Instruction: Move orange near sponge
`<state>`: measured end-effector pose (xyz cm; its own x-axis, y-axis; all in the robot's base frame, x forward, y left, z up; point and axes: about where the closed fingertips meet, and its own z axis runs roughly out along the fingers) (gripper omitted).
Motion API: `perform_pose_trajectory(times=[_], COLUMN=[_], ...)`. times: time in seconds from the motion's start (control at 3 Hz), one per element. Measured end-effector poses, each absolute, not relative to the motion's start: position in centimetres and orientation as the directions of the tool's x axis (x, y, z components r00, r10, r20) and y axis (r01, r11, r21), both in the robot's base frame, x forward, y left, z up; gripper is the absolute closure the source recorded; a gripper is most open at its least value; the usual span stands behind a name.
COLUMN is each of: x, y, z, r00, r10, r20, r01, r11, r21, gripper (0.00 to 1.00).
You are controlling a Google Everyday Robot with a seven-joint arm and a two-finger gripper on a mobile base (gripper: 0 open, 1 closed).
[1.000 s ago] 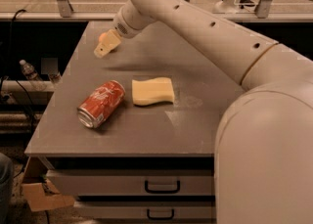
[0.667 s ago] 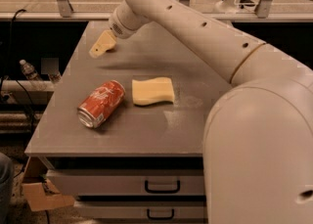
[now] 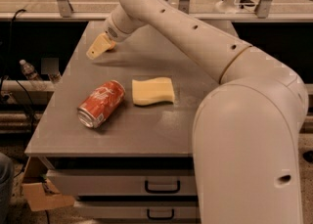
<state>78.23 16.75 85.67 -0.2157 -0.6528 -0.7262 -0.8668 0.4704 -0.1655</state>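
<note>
Over the grey counter's [image 3: 146, 135] far corner, my cream pincer [image 3: 99, 49] hangs, can't tell if spread; flat pale-yellow sponge [image 3: 153, 91] lies well apart.

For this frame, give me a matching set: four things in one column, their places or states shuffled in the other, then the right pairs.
Things:
1. soda can
2. sponge
3. tool
4. drawer handle

Places or states:
A. at the far left part of the table, at the end of the arm
B. below the tabletop, on the front
C. red, lying on its side, near the front left
D. pale yellow, lying flat just right of the soda can

Pairs: 1-C, 2-D, 3-A, 4-B
</note>
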Motion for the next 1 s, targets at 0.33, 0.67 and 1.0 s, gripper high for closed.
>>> perform_pose_trajectory(times=[0.33,0.67,1.0], x=[78.4,78.5,78.5], y=[17.1,16.8,16.5], z=[85.5,86.0,86.8], r00=[-0.211,-0.202,-0.187], r10=[-0.648,-0.635,-0.626], r20=[-0.732,-0.746,-0.757], r01=[-0.871,-0.868,-0.865], r11=[0.464,0.468,0.47], r21=[-0.16,-0.164,-0.175], gripper=[0.4,0.64,0.87])
